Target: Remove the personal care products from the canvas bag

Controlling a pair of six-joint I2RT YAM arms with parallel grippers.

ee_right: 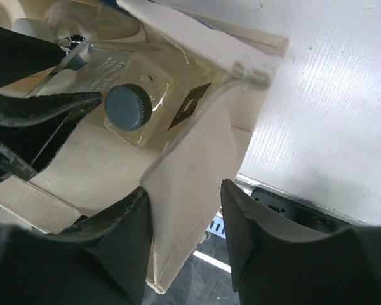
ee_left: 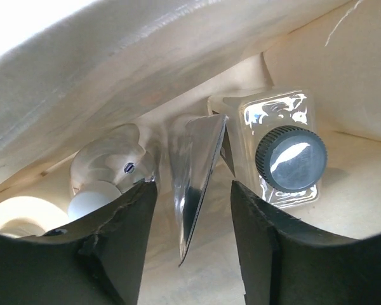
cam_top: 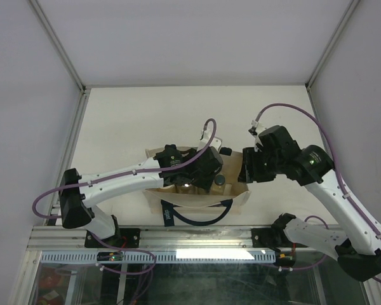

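The canvas bag lies open near the table's front edge, navy handles toward me. My left gripper is inside the bag, open, one finger on each side of the flat silvery tube without touching it. Right of the tube is the clear bottle with a dark cap, also seen from the right wrist. A silvery bottle lies to the left, with a beige rounded shape beyond it. My right gripper is partly open around the bag's right side wall.
The white table extends beyond the bag's right side and far behind it. A metal rail runs along the near edge just below the bag. Grey enclosure walls stand at both sides.
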